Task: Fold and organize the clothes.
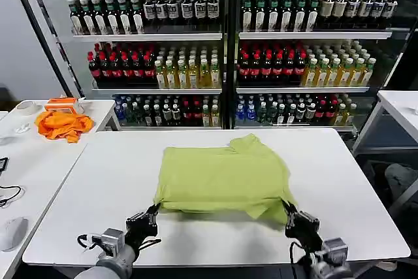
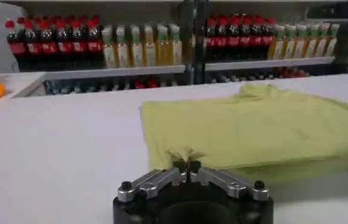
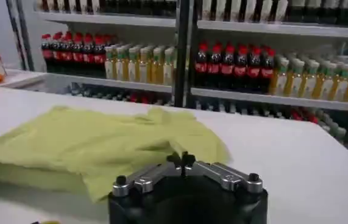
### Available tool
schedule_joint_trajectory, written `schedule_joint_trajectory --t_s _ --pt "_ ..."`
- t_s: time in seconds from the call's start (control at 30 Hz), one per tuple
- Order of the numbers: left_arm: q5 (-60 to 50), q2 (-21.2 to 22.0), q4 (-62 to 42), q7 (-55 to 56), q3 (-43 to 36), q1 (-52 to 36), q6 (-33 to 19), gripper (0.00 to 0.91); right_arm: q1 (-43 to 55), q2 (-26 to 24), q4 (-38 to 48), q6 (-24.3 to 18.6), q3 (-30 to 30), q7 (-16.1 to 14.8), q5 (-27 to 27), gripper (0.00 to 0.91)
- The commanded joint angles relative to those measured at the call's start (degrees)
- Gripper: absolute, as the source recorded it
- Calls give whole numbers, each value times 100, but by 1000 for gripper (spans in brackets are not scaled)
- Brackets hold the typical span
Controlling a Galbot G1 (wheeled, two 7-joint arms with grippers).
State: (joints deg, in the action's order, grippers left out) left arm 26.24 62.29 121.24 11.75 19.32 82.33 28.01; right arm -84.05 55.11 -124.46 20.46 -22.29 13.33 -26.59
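head view: i see my left gripper (image 1: 154,211) and right gripper (image 1: 287,210) each pinched closed on the lime-green cotton t-shirt (image 1: 222,176), lower centre, on the white table (image 1: 98,187).

Lime-green T-shirt (image 1: 225,178) lies folded on table

Near hem corners of the lime-green T-shirt (image 1: 222,178) hidden inside both claws; shelf-bottle labels (image 1: 196,63) illegible.

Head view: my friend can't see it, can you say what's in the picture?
A green T-shirt lies folded on a white table, with the left gripper and right gripper pinching its two near corners. Behind stand shelves of bottles.
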Motion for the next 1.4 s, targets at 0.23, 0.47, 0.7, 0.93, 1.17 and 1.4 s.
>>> schedule_joint_trajectory --t_s 0.23,0.47,0.7,0.93,1.17,1.4 --pt "-156 268 -1009 43 -494 -964 -29 20 1144 -99 1048 -33 602 -40 -26 0" --pt "-199 389 -1111 77 -489 -972 -115 20 1111 58 1153 37 651 -10 122 302" --pt "-199 487 -1063 100 -429 -897 -190 907 931 154 1030 -29 577 -113 191 907" --pt "-189 548 -779 113 -155 -434 -278 907 194 130 572 57 212 -179 346 907" --pt "-165 651 -875 137 -55 -257 -324 907 -226 238 563 98 -253 -35 -20 907" --pt "-174 680 -1152 156 -93 -501 -352 907 0 303 961 187 -189 -6 -314 907"
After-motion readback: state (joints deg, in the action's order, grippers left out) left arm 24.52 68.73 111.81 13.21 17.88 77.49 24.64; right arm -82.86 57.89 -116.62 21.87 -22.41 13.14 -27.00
